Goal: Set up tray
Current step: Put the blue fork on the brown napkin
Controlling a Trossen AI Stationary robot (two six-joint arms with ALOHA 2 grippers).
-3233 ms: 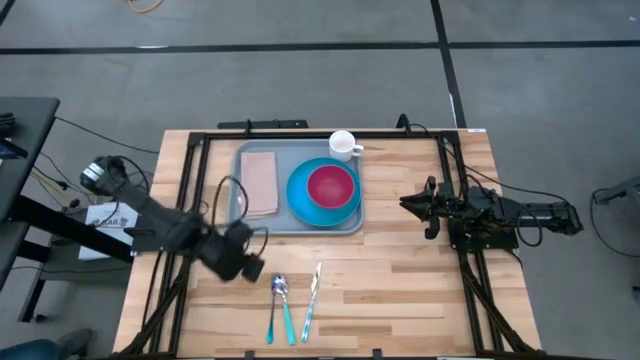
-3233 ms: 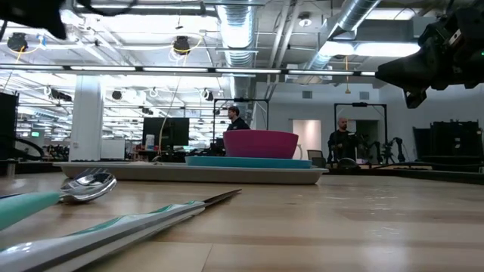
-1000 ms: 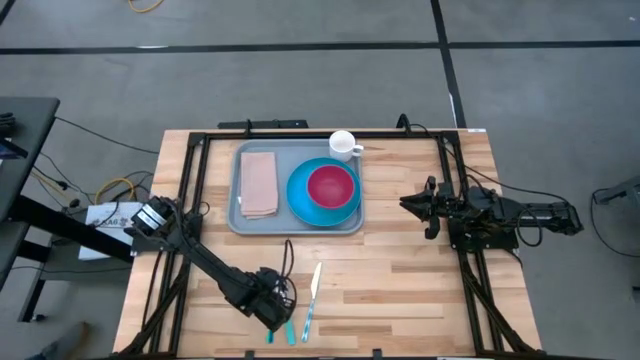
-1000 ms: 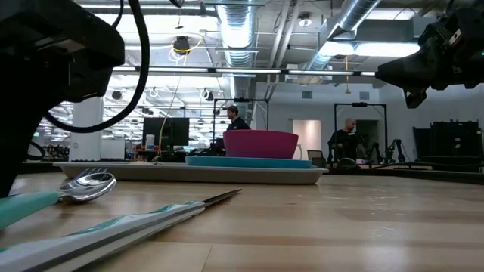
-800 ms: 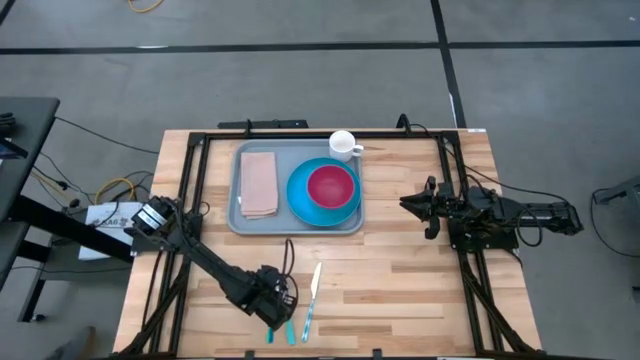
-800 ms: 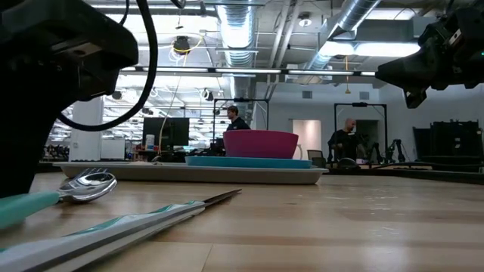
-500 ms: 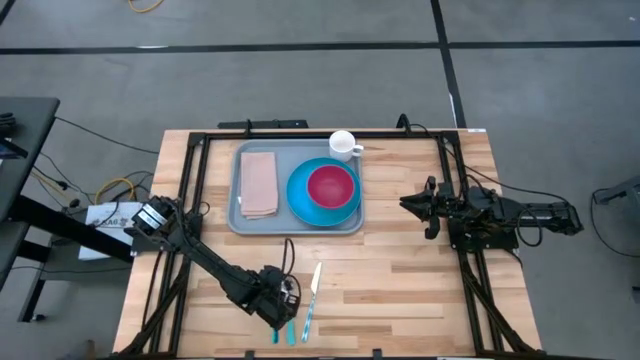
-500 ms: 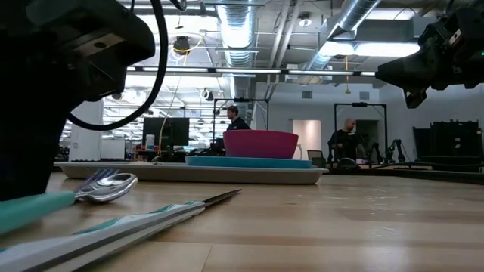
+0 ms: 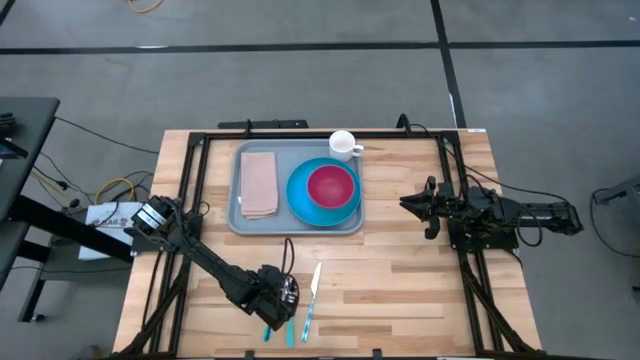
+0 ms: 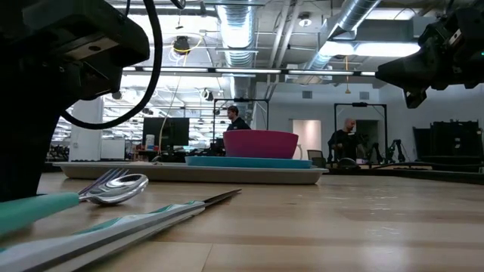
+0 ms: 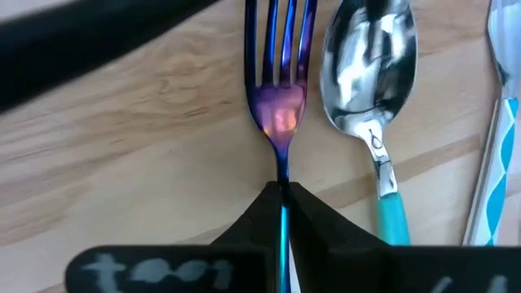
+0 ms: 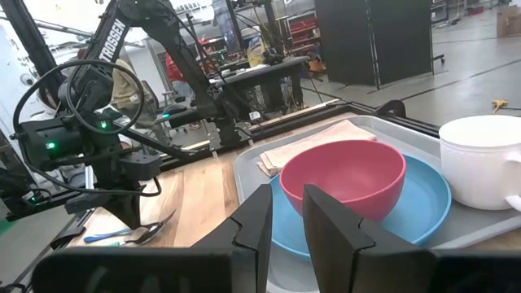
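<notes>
A fork (image 11: 279,98) with shimmering purple tines lies on the wood near the table's front edge, with my left gripper (image 11: 282,189) shut on it. Beside it lie a teal-handled spoon (image 11: 370,73) and a knife (image 9: 312,290). In the high view my left gripper (image 9: 277,303) covers the fork's middle, and a teal handle end (image 9: 267,333) shows in front of it. The light-grey tray (image 9: 237,215) at the back holds a tan napkin (image 9: 259,183) and a blue plate (image 9: 300,208) with a pink bowl (image 9: 331,186). My right gripper (image 9: 405,204) hovers at the right, fingers slightly apart, holding nothing. My left gripper pinches the fork's thin neck (image 11: 282,171) just behind the tines, between its two fingertips, one on each side. The fingers come from above, pointing down. The tines point toward the tray. I cannot tell whether the fork rests on the wood or is just clear of it.
A white mug (image 9: 342,144) stands in the tray's far right corner. Bare wood lies between the tray and the cutlery and across the table's right half. People stand in the room beyond the table.
My left gripper has shut on the fork's neck. In the low view the spoon's bowl has slid a little along the table, and the fork's tines now show beside it. My right arm has kept still.
</notes>
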